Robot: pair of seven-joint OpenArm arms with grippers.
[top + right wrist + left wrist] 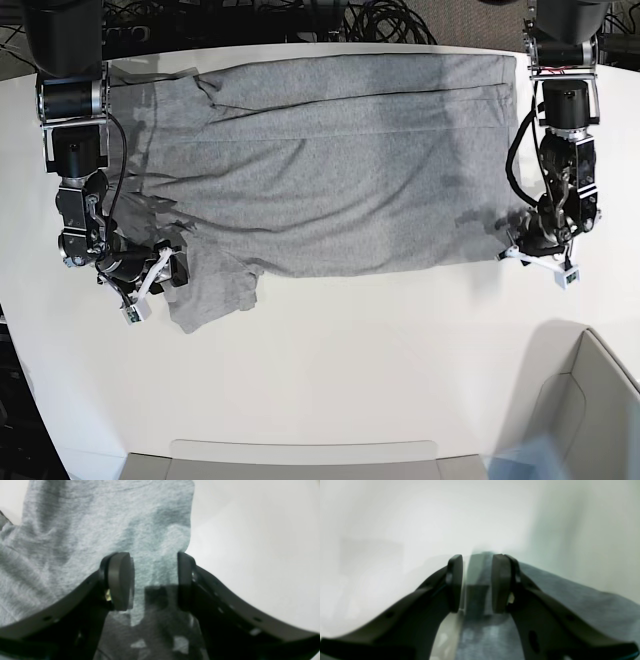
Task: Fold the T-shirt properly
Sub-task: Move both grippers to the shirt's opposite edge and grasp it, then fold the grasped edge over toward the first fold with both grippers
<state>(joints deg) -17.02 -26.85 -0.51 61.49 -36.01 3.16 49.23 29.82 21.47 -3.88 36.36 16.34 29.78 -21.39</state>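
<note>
two grippers gaping, gripping nothing: left gripper (477, 583) at the hem edge, right gripper (155, 581) over the sleeve of the heather-grey cotton t-shirt (330, 165), flat on the white surface (350, 370).

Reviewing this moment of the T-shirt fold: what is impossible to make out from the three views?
- Left wrist view: blur hides where the T-shirt hem ends beyond the open left gripper.
- Right wrist view: the right gripper and its shadow cover the cloth beneath it, and the frame edges crop the shirt.
- Base view: any print cannot be seen, since only a plain grey side faces up; the table corner at lower right is covered by a blurred grey shape.
</note>
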